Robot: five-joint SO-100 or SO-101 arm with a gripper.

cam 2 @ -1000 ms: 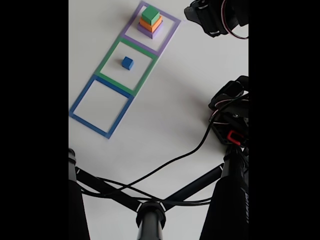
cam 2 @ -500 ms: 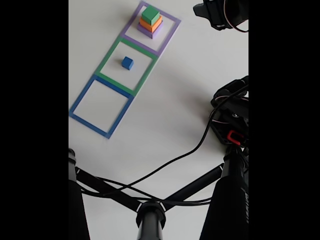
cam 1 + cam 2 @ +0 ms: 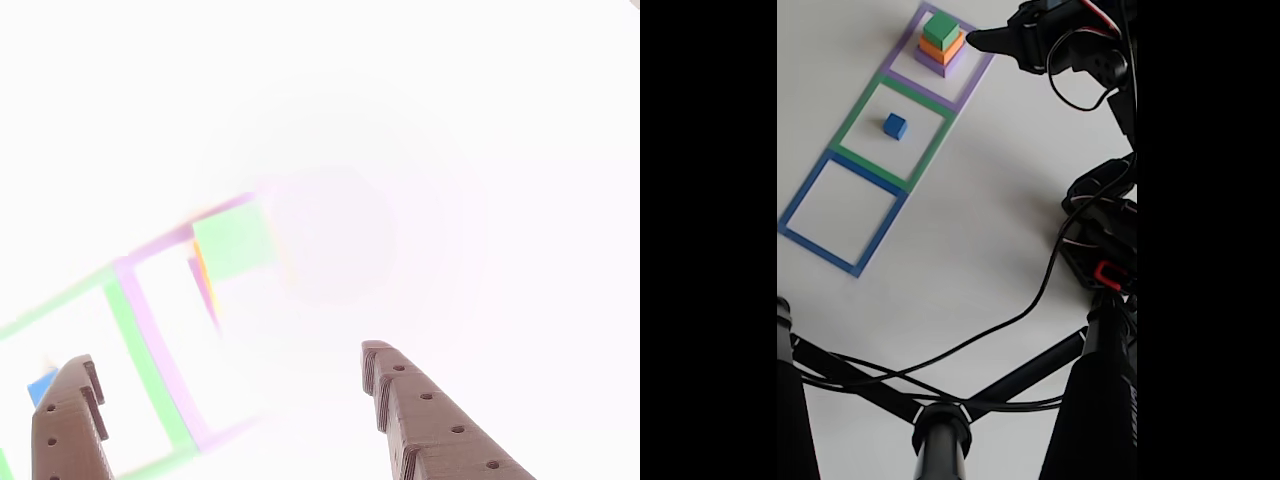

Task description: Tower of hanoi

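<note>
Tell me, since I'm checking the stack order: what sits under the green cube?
In the fixed view the green cube rests on an orange cube, which rests on a purple cube. Their covered top faces are hidden.

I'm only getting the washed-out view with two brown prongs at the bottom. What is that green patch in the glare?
Observer: That is the green cube, topping a stack with an orange cube and a purple cube beneath it.
Operator: Where does the stack sit?
Observer: Inside the purple square outline, at the far end of a row of three outlines.
Operator: And the blue bit by the left prong?
Observer: A small blue cube, alone in the green square outline.
Operator: How near is the gripper?
Observer: The gripper is just right of the stack, not touching it.
</note>
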